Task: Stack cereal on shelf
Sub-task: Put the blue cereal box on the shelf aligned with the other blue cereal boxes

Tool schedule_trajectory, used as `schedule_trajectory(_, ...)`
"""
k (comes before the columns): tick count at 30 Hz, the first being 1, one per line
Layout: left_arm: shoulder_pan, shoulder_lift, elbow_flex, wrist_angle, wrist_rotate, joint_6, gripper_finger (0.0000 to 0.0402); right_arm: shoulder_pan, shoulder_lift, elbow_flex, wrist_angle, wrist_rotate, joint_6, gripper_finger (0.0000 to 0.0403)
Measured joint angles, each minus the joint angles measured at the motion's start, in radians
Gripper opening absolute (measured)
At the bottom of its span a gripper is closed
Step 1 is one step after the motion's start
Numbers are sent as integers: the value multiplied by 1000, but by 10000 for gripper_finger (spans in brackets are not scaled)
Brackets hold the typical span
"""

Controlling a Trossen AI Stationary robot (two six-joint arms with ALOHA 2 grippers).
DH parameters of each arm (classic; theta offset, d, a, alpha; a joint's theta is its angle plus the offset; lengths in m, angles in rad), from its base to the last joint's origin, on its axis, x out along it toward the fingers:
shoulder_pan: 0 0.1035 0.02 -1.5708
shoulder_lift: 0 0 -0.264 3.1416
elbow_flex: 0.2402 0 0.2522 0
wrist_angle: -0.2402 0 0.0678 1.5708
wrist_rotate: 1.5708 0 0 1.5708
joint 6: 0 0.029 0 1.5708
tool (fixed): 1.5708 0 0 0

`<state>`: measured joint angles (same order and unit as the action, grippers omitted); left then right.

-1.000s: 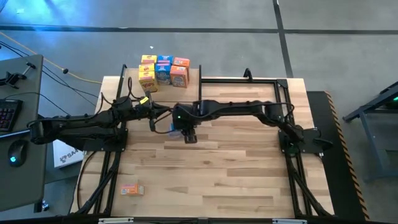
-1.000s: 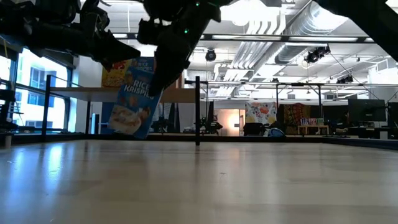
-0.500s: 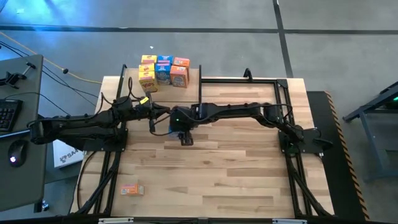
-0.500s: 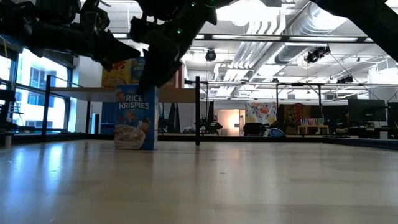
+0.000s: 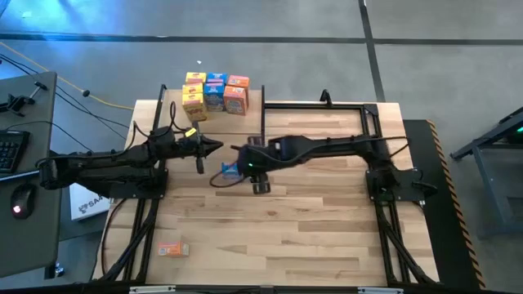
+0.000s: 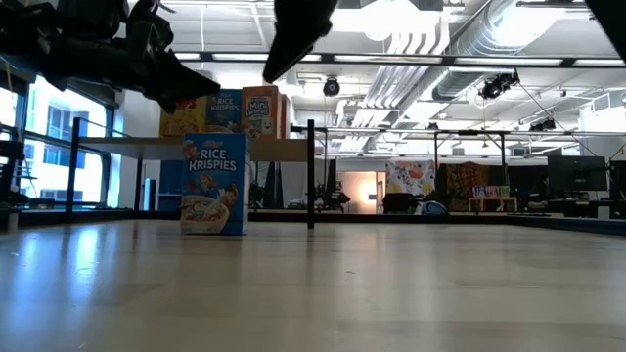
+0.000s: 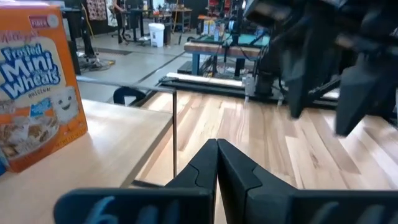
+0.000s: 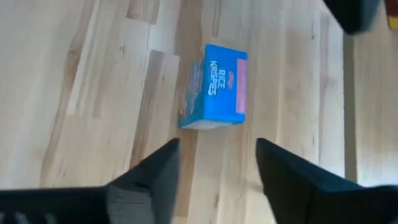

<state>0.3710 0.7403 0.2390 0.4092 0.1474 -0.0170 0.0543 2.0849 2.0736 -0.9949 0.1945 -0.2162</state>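
A blue cereal box (image 8: 214, 87) stands upright on its bottom end on the tabletop (image 6: 215, 183), left of the table's middle (image 5: 230, 170). My right gripper (image 8: 214, 171) hangs open above it and a little toward the table's right, touching nothing (image 6: 284, 54). Several yellow, blue and orange cereal boxes (image 5: 214, 91) stand on the shelf (image 5: 252, 104) at the far left. My left gripper (image 7: 217, 163) is shut and level beside the shelf (image 5: 214, 145), near an orange box (image 7: 37, 81).
One orange box (image 5: 173, 249) lies flat near the table's front left corner. Thin black shelf posts (image 6: 311, 174) rise just right of the blue box. Bare wood lies across the table's middle and right (image 5: 327, 220).
My right gripper held the blue box tilted, set it upright on the table and let go. It has since risen clear and drawn back toward the table's right. The box stays standing where it was put down.
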Motion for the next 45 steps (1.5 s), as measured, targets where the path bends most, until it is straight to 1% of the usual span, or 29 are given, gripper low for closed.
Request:
schedule_trajectory(3,0,1,0,-30,7,1,0,16,-101,-208,143,19,38,145)
schedule_trajectory(7,-8,1,0,-48,33,-14,5,27,-259,-523,437,27,91,77)
schedule_trajectory(10,-25,1,25,-90,32,-16,28,27,-379,-724,648,50,139,33)
schedule_trajectory(12,-40,1,64,-164,31,-15,52,27,-447,-845,777,92,166,10)
schedule_trajectory(14,-57,6,112,-268,30,-5,81,27,-512,-954,911,123,172,4)
schedule_trajectory(16,-75,16,164,-384,27,2,112,26,-569,-1045,1015,135,172,9)
schedule_trajectory(19,-99,45,258,-561,24,-33,160,27,-630,-1152,1086,140,177,13)
schedule_trajectory(21,-116,87,320,-687,23,-65,191,28,-659,-1204,1131,145,192,13)
schedule_trajectory(23,-135,136,376,-775,11,-84,222,28,-681,-1247,1155,146,200,13)
schedule_trajectory(26,-171,222,450,-842,-22,-87,259,29,-687,-1291,1186,145,212,13)
schedule_trajectory(29,-211,316,516,-887,-70,-73,283,33,-687,-1317,1211,144,219,13)
schedule_trajectory(33,-252,434,597,-954,-154,-11,296,52,-687,-1332,1210,144,237,13)
schedule_trajectory(36,-271,506,647,-983,-171,18,298,73,-687,-1332,1213,144,209,13)
schedule_trajectory(38,-279,545,671,-992,-201,26,298,84,-687,-1332,1224,144,191,13)
schedule_trajectory(41,-284,589,692,-1012,-225,53,299,88,-687,-1332,1229,143,182,13)
schedule_trajectory(45,-294,625,703,-1024,-229,73,299,87,-687,-1332,1227,144,182,13)
